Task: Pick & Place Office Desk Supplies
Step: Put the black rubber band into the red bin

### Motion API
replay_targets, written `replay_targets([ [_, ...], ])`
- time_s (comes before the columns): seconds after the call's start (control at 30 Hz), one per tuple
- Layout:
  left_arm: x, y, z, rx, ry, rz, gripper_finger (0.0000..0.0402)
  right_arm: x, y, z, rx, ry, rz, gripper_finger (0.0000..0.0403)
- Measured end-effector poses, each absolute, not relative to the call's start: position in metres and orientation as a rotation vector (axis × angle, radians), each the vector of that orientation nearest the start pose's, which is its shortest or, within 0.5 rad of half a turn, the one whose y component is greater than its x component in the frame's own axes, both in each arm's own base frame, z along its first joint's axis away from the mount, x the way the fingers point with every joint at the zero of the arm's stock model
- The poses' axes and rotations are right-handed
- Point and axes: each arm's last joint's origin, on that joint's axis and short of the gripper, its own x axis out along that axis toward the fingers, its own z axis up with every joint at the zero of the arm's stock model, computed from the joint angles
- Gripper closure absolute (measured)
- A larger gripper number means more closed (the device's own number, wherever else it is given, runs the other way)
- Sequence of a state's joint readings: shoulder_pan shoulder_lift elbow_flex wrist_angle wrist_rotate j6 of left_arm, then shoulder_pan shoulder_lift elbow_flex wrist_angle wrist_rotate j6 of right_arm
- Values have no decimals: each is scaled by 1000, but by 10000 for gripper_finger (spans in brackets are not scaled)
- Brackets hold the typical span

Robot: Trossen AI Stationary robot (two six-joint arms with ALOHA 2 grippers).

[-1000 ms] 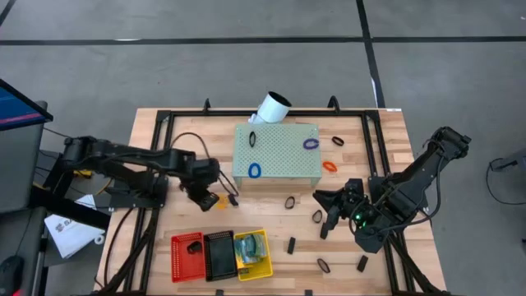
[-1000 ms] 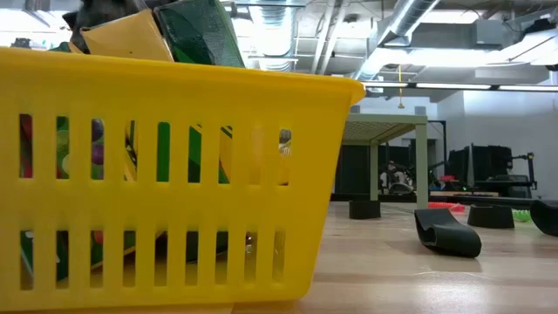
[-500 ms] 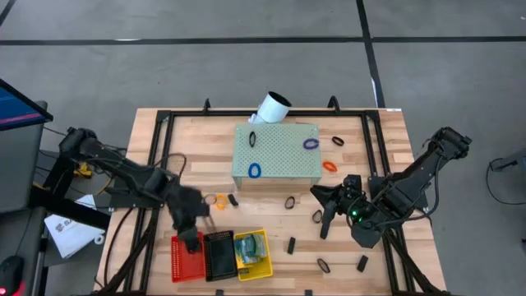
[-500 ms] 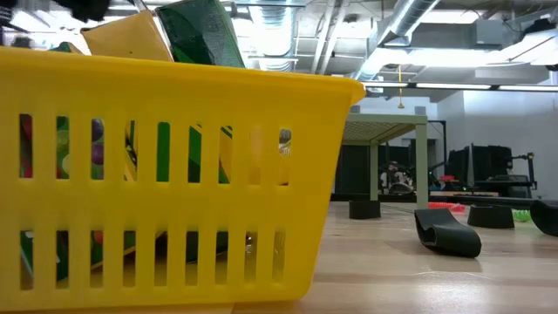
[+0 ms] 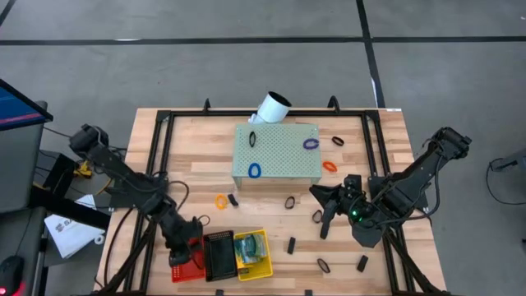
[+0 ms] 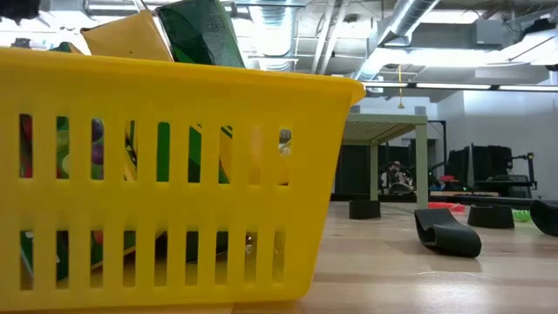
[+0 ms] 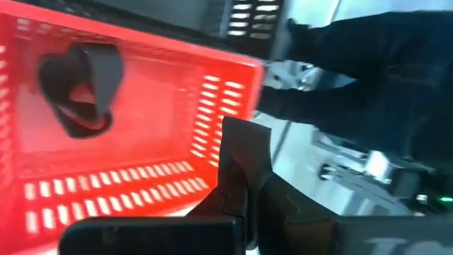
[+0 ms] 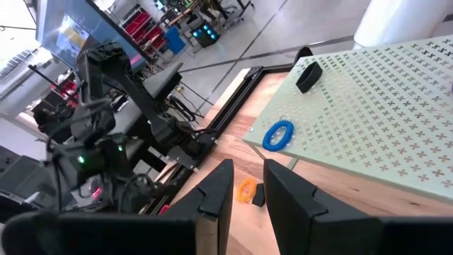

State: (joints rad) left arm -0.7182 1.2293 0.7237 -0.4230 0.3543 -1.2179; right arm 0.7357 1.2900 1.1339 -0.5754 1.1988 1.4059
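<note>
Supplies lie scattered across the wooden desk (image 5: pixel 189 156): an orange loop (image 5: pixel 220 201) beside a tiny black clip (image 5: pixel 233 199), more dark loops and clips to the right, a blue loop (image 5: pixel 255 170) up on the pale green perforated block (image 5: pixel 277 152). The left hand (image 5: pixel 182 247) hovers over the red slotted plastic basket (image 5: pixel 187 261), fingers pinched shut, apparently there to drop something, though I can't see what it carries. One dark loop (image 7: pixel 79 88) already lies inside. The right hand (image 5: pixel 325 197) waits high over the desk, fingers narrowly parted, holding nothing I can see. A black tray (image 5: pixel 219 255) and a yellow slotted basket (image 5: pixel 263 267) crowd the red one, so the drop needs care.
</note>
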Motion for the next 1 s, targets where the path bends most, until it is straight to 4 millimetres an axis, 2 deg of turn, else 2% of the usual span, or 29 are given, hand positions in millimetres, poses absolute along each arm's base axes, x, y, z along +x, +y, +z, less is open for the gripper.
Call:
replay_targets([
  [0.13,169,-161,191,-795,1446,-207,401,209,153,327,766,28,-610,326],
  [0.27,170,-160,185,-777,1440,-168,385,208,154,327,773,26,-604,326],
  [0.37,170,-159,188,-773,1401,-165,352,209,154,328,779,22,-601,326],
  [0.73,168,-157,192,-748,1365,-177,189,209,154,328,783,21,-600,326],
  [0.87,169,-156,195,-723,1334,-210,162,209,154,328,786,19,-599,326],
  [1.0,169,-153,205,-693,1243,-266,157,209,154,328,787,19,-599,326],
])
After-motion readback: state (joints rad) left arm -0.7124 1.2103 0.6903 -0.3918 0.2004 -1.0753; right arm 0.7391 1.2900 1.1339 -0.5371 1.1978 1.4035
